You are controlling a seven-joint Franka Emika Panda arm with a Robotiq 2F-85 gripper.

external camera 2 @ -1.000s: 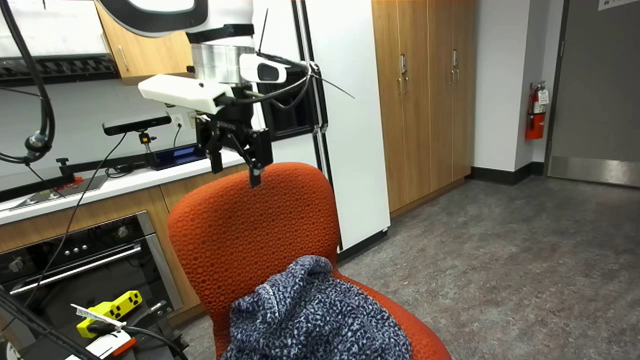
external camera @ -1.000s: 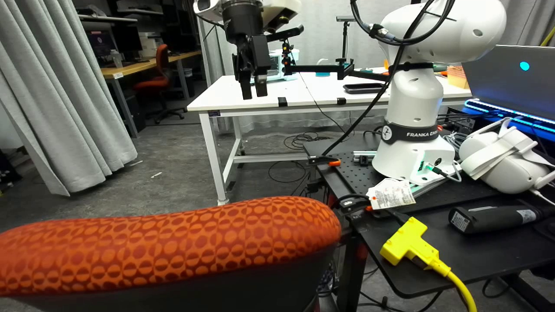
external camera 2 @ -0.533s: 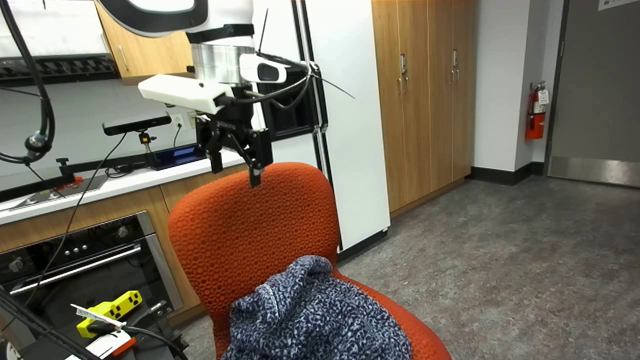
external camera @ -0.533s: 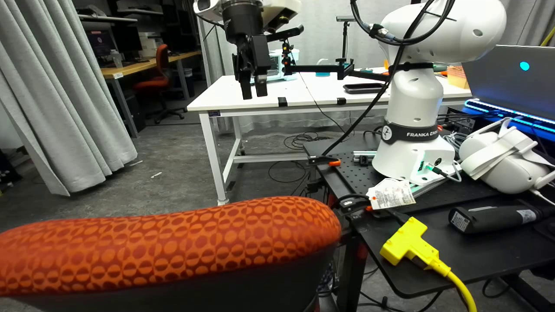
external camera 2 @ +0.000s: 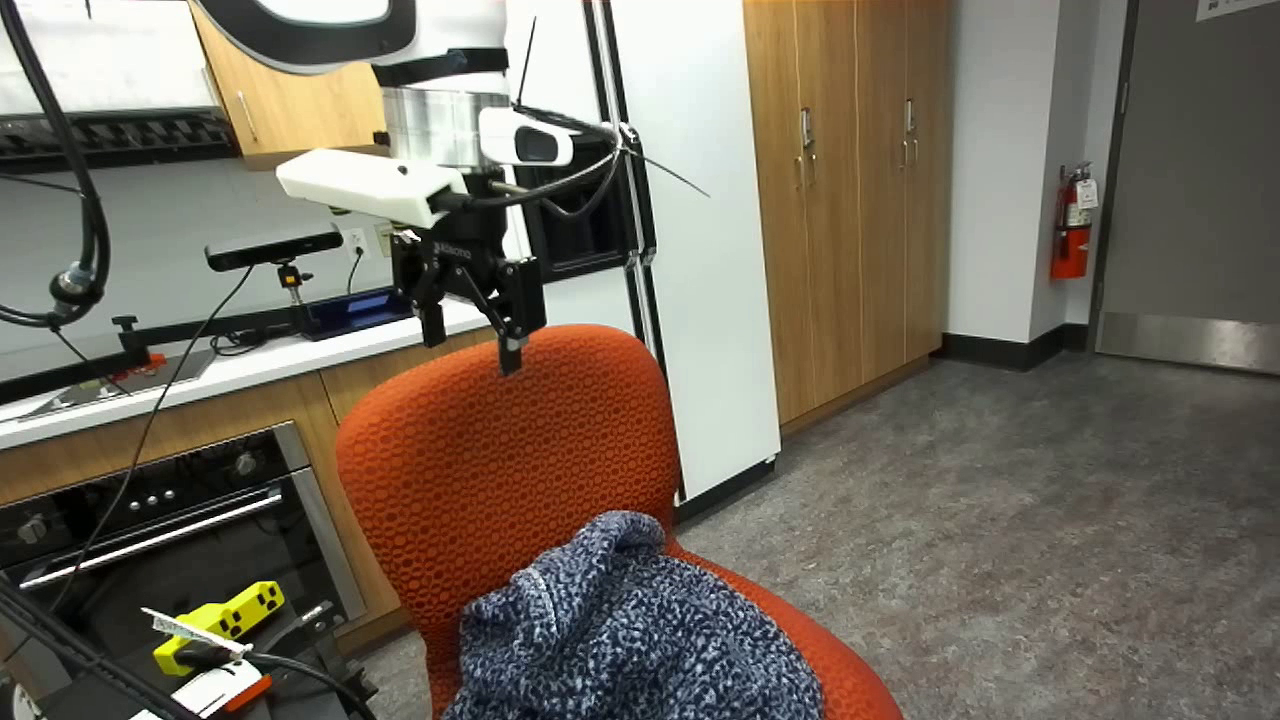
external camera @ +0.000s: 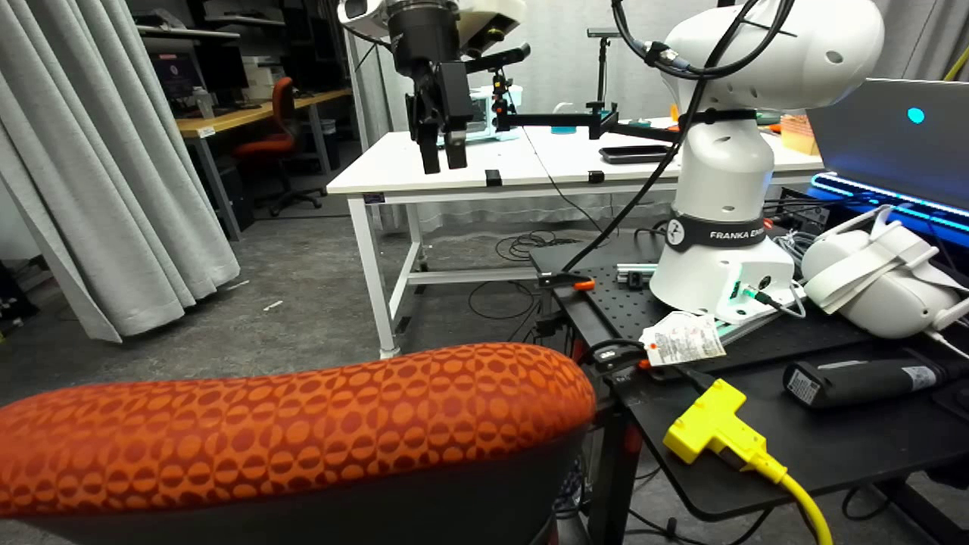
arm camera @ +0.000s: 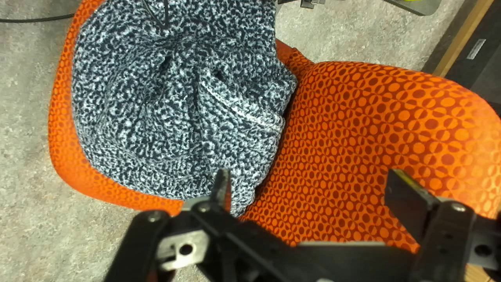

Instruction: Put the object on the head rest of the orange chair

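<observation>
The object, a fuzzy navy and grey-white speckled cloth, lies heaped on the seat of the orange chair in an exterior view (external camera 2: 640,630) and in the wrist view (arm camera: 176,109). It leans against the foot of the orange chair's backrest (external camera 2: 500,460). The head rest, the rounded top of the backrest, shows in both exterior views (external camera: 303,424) (external camera 2: 590,345) and at the right in the wrist view (arm camera: 462,129). My gripper (arm camera: 308,174) is open and empty, pointing down above the chair. It also shows in both exterior views (external camera: 443,163) (external camera 2: 472,352). It touches neither cloth nor chair.
A black robot table (external camera: 802,454) with a yellow power splitter (external camera: 719,428) and clamps stands beside the chair. A white table (external camera: 469,170) stands behind the arm. A counter with an oven (external camera 2: 180,530) and a white fridge (external camera 2: 700,250) stand beyond the chair.
</observation>
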